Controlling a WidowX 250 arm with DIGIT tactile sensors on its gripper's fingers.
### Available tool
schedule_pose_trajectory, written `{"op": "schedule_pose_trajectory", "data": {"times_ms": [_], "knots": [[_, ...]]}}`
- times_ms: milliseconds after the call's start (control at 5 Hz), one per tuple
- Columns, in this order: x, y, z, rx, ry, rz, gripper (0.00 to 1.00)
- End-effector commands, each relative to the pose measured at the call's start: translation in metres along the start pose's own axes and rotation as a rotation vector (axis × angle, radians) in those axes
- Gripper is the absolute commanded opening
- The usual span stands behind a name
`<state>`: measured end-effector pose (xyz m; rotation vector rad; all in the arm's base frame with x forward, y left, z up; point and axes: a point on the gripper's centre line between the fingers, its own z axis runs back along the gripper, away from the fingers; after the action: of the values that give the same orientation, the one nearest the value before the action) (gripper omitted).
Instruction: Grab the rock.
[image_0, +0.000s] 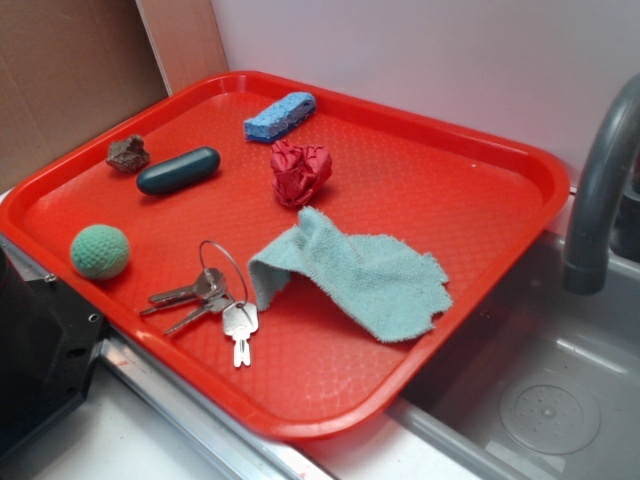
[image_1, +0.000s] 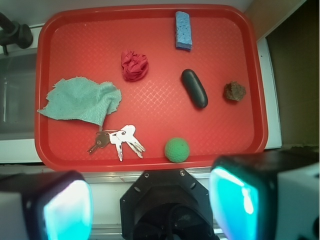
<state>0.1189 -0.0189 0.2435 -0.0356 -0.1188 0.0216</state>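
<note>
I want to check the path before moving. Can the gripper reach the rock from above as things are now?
Probably yes. The rock lies alone near the tray edge, apart from the dark capsule, with nothing on top. The gripper is open, high above the tray's near side.

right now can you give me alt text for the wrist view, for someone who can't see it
Looking straight down past the open tool, a red tray holds a small jagged brown rock near its right edge, beside a dark capsule-shaped object. Also on the tray: a blue sponge, red crumpled wad, teal cloth, keys and green ball.
</note>
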Motion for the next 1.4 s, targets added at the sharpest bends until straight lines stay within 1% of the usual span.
{"op": "schedule_pose_trajectory", "data": {"times_ms": [0, 200, 400, 600, 800, 1000, 1200], "knots": [[0.000, 0.000, 0.000, 0.000, 0.000, 0.000, 1.00], [0.013, 0.051, -0.050, 0.084, 0.135, 0.223, 1.00], [0.045, 0.093, -0.075, 0.126, 0.089, 0.471, 1.00], [0.060, 0.125, -0.093, 0.119, -0.018, 0.722, 1.00], [0.067, 0.138, -0.116, 0.189, -0.117, 0.965, 1.00], [0.061, 0.148, -0.135, 0.209, -0.150, 1.102, 1.00], [0.065, 0.162, -0.165, 0.170, -0.105, 1.123, 1.00]]}}
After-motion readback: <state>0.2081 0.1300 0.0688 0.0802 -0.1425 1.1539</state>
